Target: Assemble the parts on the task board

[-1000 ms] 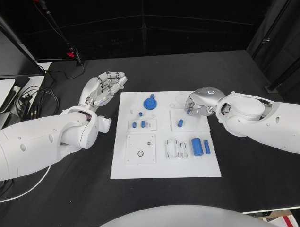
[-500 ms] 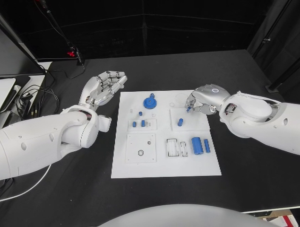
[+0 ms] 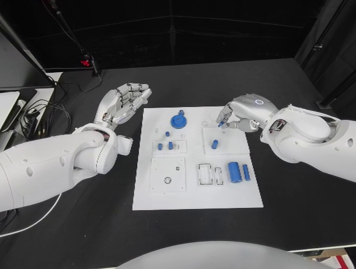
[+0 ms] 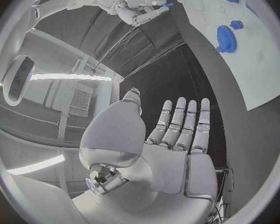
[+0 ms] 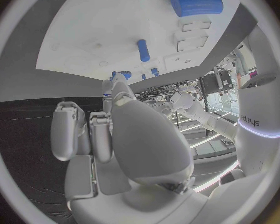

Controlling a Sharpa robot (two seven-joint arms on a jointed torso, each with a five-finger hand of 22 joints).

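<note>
The white task board point(image 3: 198, 190) lies in the middle of the black table. On it are a blue gear point(image 3: 178, 121), a short blue peg point(image 3: 214, 144), a pair of small pegs point(image 3: 166, 146) and a thick blue cylinder point(image 3: 234, 172) beside a thinner one point(image 3: 245, 172). My right hand point(image 3: 241, 114) hovers over the board's far right corner and pinches a small blue part point(image 3: 221, 125) at its fingertips; the left wrist view shows the same small blue part point(image 4: 167, 4). My left hand point(image 3: 125, 103) is held flat and open beside the board's far left corner, holding nothing.
Cables and a grey device point(image 3: 28, 120) lie at the table's left edge. Empty recesses point(image 3: 167, 175) mark the near half of the board. In the right wrist view the thick cylinder point(image 5: 197, 3) and the peg point(image 5: 143, 50) lie beyond my fingers.
My right hand has risen a little and drawn toward the board's far right corner with the small blue part. The left hand has stayed put.
</note>
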